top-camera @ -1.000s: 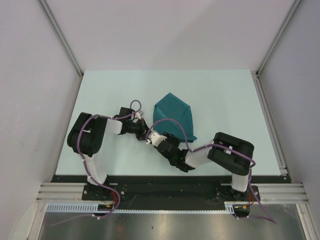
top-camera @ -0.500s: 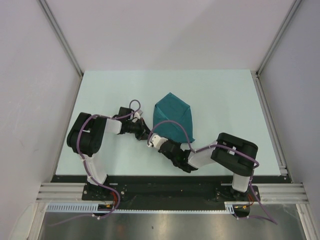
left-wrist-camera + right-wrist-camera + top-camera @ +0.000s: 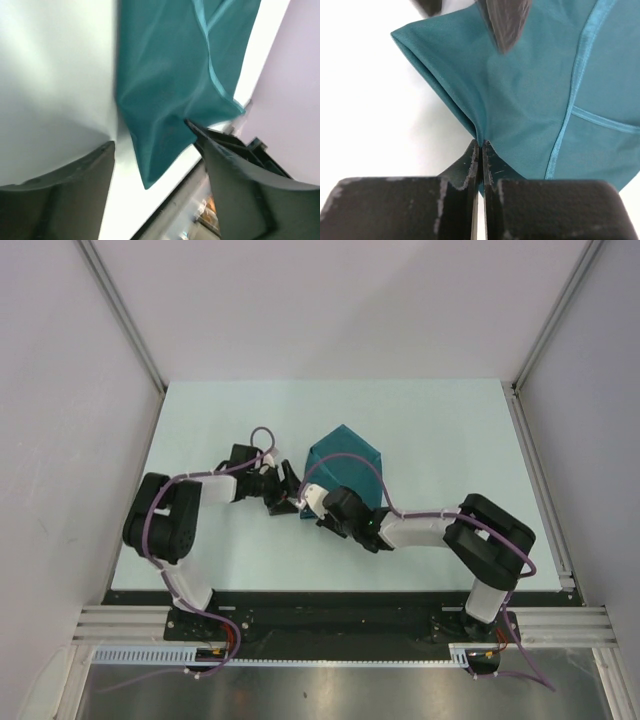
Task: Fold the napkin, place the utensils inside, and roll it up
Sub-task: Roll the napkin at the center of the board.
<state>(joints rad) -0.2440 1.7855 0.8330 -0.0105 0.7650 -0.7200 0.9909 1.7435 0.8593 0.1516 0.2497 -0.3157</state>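
Pinching a fold of the teal napkin (image 3: 530,90), your right gripper (image 3: 480,146) holds it at mid-table. Your left gripper (image 3: 150,132) stands spread about a cloth corner. Pale green tabletop (image 3: 440,440), plain white walls (image 3: 330,300) around.

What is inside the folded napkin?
The napkin lies folded on the table, its edge pinched by the right gripper. Only cloth layers and hems show. No fork is visible; anything inside the folds is covered.

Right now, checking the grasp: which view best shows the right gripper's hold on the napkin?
Right wrist: the right gripper pinches a napkin fold, close up. Top external hides the pinch; left wrist shows it less clearly.
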